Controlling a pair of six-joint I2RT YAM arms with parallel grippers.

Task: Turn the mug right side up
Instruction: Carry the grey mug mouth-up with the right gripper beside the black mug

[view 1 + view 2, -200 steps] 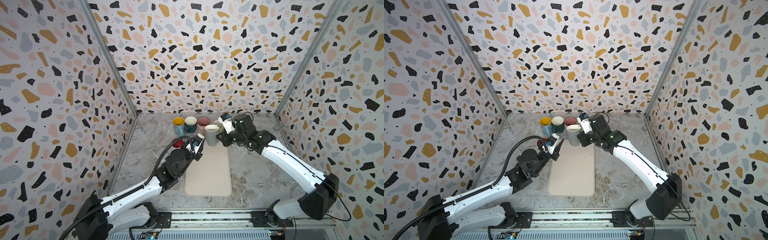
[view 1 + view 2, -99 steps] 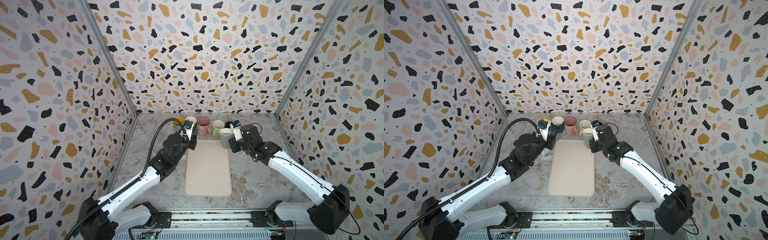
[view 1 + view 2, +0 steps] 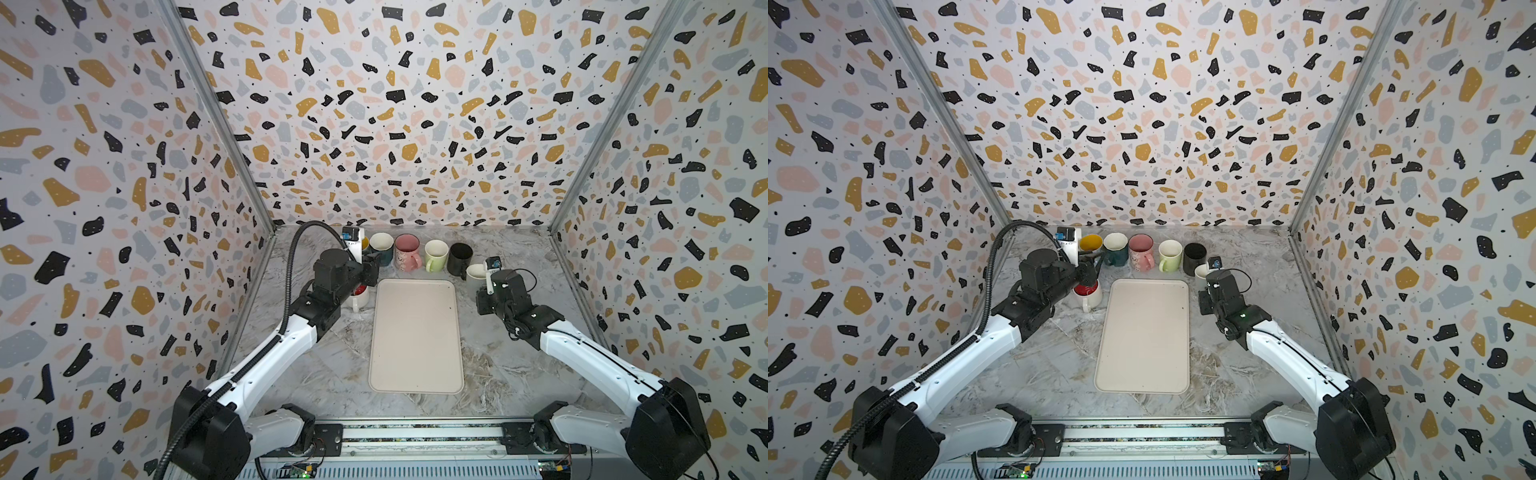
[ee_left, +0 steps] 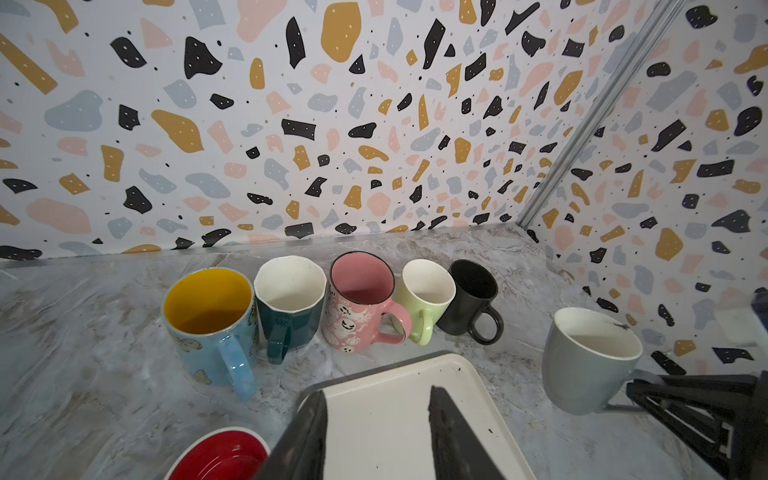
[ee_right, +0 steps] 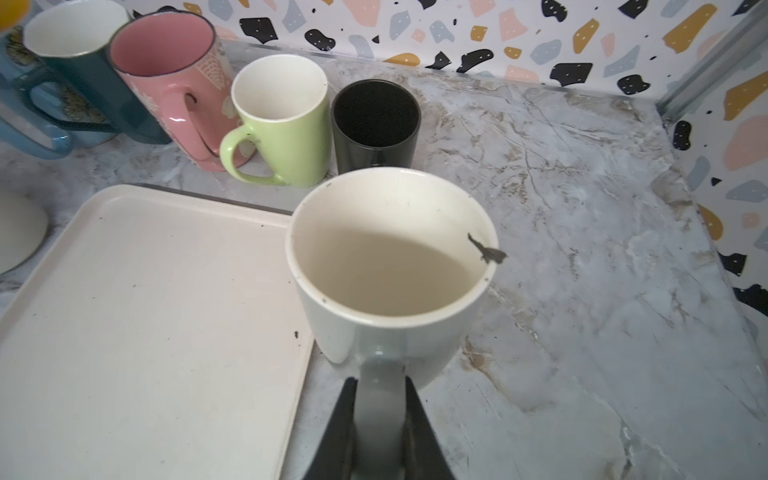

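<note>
grey mug [image 5: 386, 270], rounded, probably glazed ceramic

- You have the cream rectangular plastic tray [image 3: 415, 336] lying in the middle of the grey marble-pattern tabletop [image 3: 324, 374].
- Just beyond its far edge you see five upright mugs in a row. From left to right they are the blue ceramic mug with a yellow inside [image 3: 1091, 242], dark teal ceramic mug [image 3: 382, 247], pink ceramic mug [image 3: 406, 251], light green ceramic mug [image 3: 435, 255] and black ceramic mug [image 3: 460, 258].
- The grey ceramic mug [image 3: 474, 276] is upright just right of the tray's far right corner, nearer than the black mug.
- The white ceramic mug with a red inside [image 3: 1088, 293] is just left of the tray's far left corner, nearer than the row.
</note>
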